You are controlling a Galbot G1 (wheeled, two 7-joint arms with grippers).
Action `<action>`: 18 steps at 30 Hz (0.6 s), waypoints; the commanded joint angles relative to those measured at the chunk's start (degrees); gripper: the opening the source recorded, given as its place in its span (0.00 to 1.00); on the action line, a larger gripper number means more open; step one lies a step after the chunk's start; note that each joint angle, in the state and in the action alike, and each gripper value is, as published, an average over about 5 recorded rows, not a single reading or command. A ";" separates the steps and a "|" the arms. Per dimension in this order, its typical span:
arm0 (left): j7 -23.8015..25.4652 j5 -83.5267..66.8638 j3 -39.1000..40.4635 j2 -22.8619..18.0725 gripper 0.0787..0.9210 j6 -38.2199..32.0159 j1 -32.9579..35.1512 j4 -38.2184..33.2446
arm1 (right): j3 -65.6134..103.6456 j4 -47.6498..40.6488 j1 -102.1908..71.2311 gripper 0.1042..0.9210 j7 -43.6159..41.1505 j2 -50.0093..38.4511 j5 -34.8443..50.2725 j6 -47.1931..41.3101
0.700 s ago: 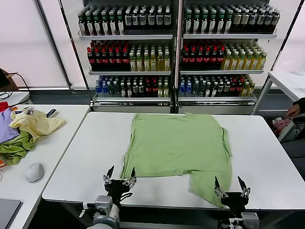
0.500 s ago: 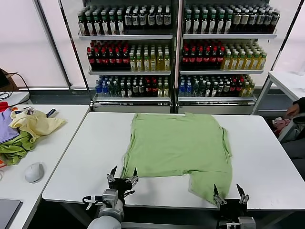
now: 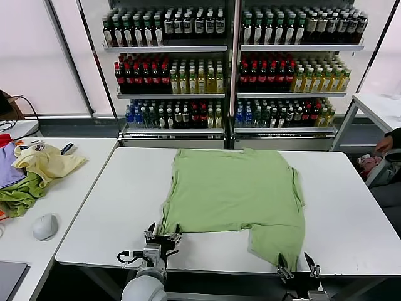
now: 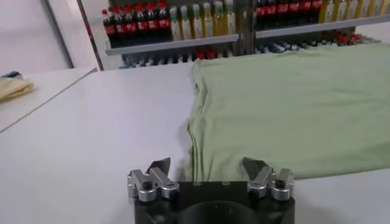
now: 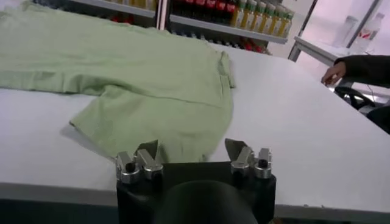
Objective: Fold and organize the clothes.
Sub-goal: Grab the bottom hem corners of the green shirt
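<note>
A light green short-sleeved shirt (image 3: 235, 191) lies flat on the white table (image 3: 100, 232), one lower flap reaching toward the front edge at the right. My left gripper (image 3: 162, 234) is open and empty at the front edge, its fingers on either side of the shirt's near left corner (image 4: 204, 164). My right gripper (image 3: 294, 268) is open and empty at the front edge, at the shirt's lower right flap (image 5: 152, 125). No buttons or printed patch show.
A heap of pale yellow, purple and darker green garments (image 3: 31, 172) and a grey mouse (image 3: 45, 226) lie on the side table at left. Shelves of bottles (image 3: 232, 63) stand behind. A person's hand (image 3: 385, 145) is at the far right.
My left gripper has moved lower at the table's front edge. The shirt has not moved.
</note>
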 commanded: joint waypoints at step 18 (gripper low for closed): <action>1.69 -4.87 -1.52 2.51 0.08 -4.09 1.97 -7.30 | 1.97 3.21 3.82 0.01 -2.34 -2.68 7.28 5.35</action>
